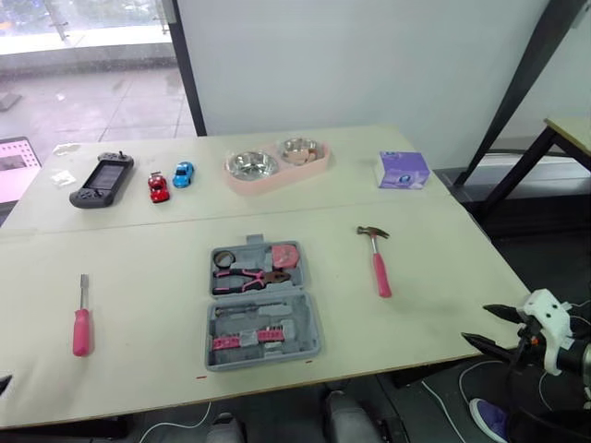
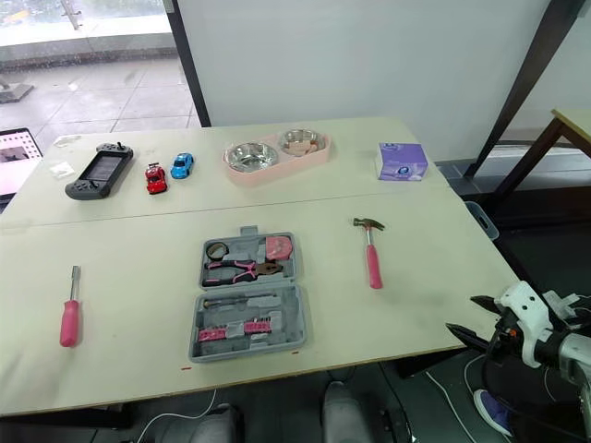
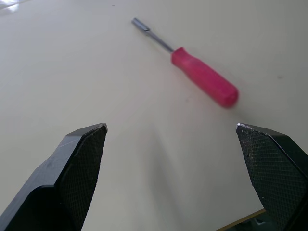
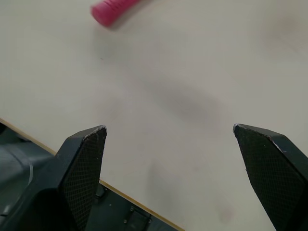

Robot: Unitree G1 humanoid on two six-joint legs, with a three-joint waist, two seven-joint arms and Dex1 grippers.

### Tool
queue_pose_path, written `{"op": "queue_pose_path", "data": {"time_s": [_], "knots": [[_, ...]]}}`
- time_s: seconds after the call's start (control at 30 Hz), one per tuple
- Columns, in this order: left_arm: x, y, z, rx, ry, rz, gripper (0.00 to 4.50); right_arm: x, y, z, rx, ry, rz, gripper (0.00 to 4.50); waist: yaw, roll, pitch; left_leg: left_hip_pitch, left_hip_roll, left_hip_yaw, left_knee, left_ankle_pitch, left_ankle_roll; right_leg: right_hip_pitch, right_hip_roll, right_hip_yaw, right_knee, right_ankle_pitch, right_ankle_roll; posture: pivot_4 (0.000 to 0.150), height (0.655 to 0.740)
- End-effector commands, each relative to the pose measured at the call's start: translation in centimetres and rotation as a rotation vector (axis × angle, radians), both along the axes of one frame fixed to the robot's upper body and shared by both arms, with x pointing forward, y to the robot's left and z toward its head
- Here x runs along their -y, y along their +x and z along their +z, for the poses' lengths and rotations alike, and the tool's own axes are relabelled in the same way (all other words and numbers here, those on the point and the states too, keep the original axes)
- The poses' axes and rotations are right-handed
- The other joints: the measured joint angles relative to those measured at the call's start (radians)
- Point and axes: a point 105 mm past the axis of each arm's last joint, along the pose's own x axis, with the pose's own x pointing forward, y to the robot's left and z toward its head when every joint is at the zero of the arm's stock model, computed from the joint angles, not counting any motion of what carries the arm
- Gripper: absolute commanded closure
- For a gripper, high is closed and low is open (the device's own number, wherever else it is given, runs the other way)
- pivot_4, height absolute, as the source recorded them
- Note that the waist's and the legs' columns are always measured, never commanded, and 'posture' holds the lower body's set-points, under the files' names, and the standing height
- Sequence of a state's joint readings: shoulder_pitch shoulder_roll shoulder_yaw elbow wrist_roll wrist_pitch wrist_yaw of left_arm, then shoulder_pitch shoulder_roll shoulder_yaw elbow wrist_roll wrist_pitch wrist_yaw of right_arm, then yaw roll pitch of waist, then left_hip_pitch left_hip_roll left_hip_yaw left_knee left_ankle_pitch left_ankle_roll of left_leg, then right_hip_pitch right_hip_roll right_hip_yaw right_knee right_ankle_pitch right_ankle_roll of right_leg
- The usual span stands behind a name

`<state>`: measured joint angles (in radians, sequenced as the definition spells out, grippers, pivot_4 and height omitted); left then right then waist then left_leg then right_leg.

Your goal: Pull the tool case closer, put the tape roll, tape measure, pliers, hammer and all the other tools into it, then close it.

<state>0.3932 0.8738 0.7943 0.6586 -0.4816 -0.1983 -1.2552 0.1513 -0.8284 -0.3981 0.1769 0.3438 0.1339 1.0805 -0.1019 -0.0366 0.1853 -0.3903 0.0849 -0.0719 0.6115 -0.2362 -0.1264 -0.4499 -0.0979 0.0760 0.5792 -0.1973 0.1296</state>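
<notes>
**A:** What sits around the tool case [image 1: 262,307]?

**B:** The case lies open on the tabletop [image 1: 138,268], lower middle of the frame. Across the upper part of the frame, well apart from it, are one game console [image 1: 102,180], one red toy car [image 1: 159,187], one blue toy car [image 1: 184,173], one pink double bowl [image 1: 275,164] and one purple box [image 1: 403,170].

**A:** And the loose tools?

**B:** Two. One hammer [image 1: 377,258] lies right of the case, with its pink handle toward the near edge. One screwdriver [image 1: 82,318] lies at the far left. Inside the case, the upper half holds pliers [image 1: 249,278], a tape roll [image 1: 224,259] and a pink tape measure [image 1: 283,254] (the small pieces in the lower half are hard to tell apart).

**A:** The end effectors?

**B:** The right end effector [image 1: 475,323] is at lower right, fingers over the tabletop's near right corner, spread and holding nothing. The left end effector [image 3: 171,126] is spread too, over bare tabletop near the screwdriver. In the eye view it is cut off at the lower-left corner.
</notes>
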Motion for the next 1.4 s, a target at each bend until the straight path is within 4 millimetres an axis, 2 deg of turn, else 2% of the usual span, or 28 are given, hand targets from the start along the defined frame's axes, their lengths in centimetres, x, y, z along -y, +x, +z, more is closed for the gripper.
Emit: {"op": "queue_pose_path", "data": {"time_s": [0.03,0.1,0.17,0.27,0.37,0.43,0.6,0.73,0.87,1.0,1.1,1.33,1.4], "knots": [[4.0,2.4,1.0,0.082,-0.040,-0.127,0.00,-2.7,0.8,2.5,0.067,0.081,0.023,0.06,0.006,-0.001,0.000,0.000,0.000,0.000,0.000,0.000,0.000,0.000,0.000,0.000,0.000,0.000,0.000,0.150,0.7387],[8.6,4.0,0.9,0.109,-0.118,-0.267,0.00,-5.4,1.5,2.6,0.047,0.101,-0.003,0.06,0.008,-0.003,-0.001,0.000,0.000,0.000,0.000,0.000,0.000,0.000,0.000,0.000,0.001,0.001,0.000,0.150,0.7387],[11.7,4.9,1.3,0.132,-0.168,-0.350,0.00,-6.4,2.6,2.2,0.031,0.092,-0.114,0.06,0.013,-0.004,-0.001,0.000,0.000,0.000,0.001,0.000,0.000,0.001,0.000,0.000,0.001,0.001,-0.001,0.150,0.7387],[15.7,5.9,2.4,0.168,-0.223,-0.459,0.00,-7.9,4.7,1.6,0.052,0.050,-0.300,0.06,0.018,-0.006,-0.003,0.000,0.000,0.000,0.003,0.000,0.000,0.000,0.001,0.000,0.001,0.004,-0.005,0.150,0.7387],[17.9,6.3,3.4,0.184,-0.261,-0.523,0.00,-8.4,6.2,1.7,0.077,0.047,-0.446,0.06,0.024,-0.005,-0.002,0.000,0.000,0.000,0.003,0.000,0.001,0.000,0.001,0.001,-0.001,0.006,-0.009,0.150,0.7387],[19.3,6.3,4.1,0.183,-0.284,-0.575,0.00,-8.7,7.5,2.0,0.107,0.053,-0.536,0.06,0.025,-0.004,-0.002,-0.001,0.000,0.000,0.003,0.002,0.003,0.000,0.001,0.001,-0.001,0.006,-0.009,0.150,0.7387],[21.2,6.7,6.0,0.205,-0.288,-0.663,0.00,-9.2,11.4,2.1,0.129,0.059,-0.687,0.06,0.028,-0.004,-0.002,-0.001,0.000,0.000,0.003,0.003,0.004,0.000,0.001,0.001,0.000,0.007,-0.009,0.150,0.7387],[22.4,6.9,6.3,0.202,-0.264,-0.722,0.00,-10.9,14.6,1.4,0.095,0.076,-0.723,0.06,0.028,-0.003,-0.001,-0.001,-0.001,0.000,0.003,0.003,0.004,0.001,0.001,0.001,0.000,0.008,-0.012,0.150,0.7387],[23.4,6.8,6.7,0.202,-0.251,-0.767,0.00,-12.1,16.1,0.1,0.055,0.053,-0.716,0.06,0.028,-0.003,-0.001,-0.001,-0.001,-0.002,0.002,0.002,0.006,0.001,0.003,0.001,0.003,0.009,-0.013,0.150,0.7387],[24.2,6.7,7.5,0.224,-0.234,-0.792,0.00,-12.3,16.8,-1.8,-0.012,0.007,-0.729,0.06,0.031,-0.002,-0.001,-0.001,-0.001,-0.004,0.001,0.000,0.010,0.001,0.004,0.001,0.007,0.010,-0.011,0.150,0.7387],[24.3,6.7,7.4,0.222,-0.224,-0.791,0.00,-11.9,17.1,-2.4,-0.030,0.018,-0.753,0.92,0.028,-0.001,-0.001,0.000,0.000,-0.004,0.002,-0.001,0.012,0.002,0.005,0.001,0.007,0.010,-0.011,0.150,0.7387],[24.0,6.5,7.0,0.214,-0.211,-0.778,0.00,-11.4,17.5,-2.7,-0.045,0.031,-0.757,4.42,0.031,-0.001,-0.001,0.002,-0.001,-0.008,0.004,-0.001,0.012,0.008,0.006,0.001,0.006,0.008,-0.008,0.150,0.7387],[24.0,6.5,7.0,0.214,-0.211,-0.774,0.00,-11.4,17.5,-2.7,-0.045,0.033,-0.755,4.47,0.030,-0.001,-0.001,0.002,-0.001,-0.008,0.004,-0.001,0.012,0.008,0.006,0.001,0.006,0.008,-0.008,0.150,0.7387]]}}
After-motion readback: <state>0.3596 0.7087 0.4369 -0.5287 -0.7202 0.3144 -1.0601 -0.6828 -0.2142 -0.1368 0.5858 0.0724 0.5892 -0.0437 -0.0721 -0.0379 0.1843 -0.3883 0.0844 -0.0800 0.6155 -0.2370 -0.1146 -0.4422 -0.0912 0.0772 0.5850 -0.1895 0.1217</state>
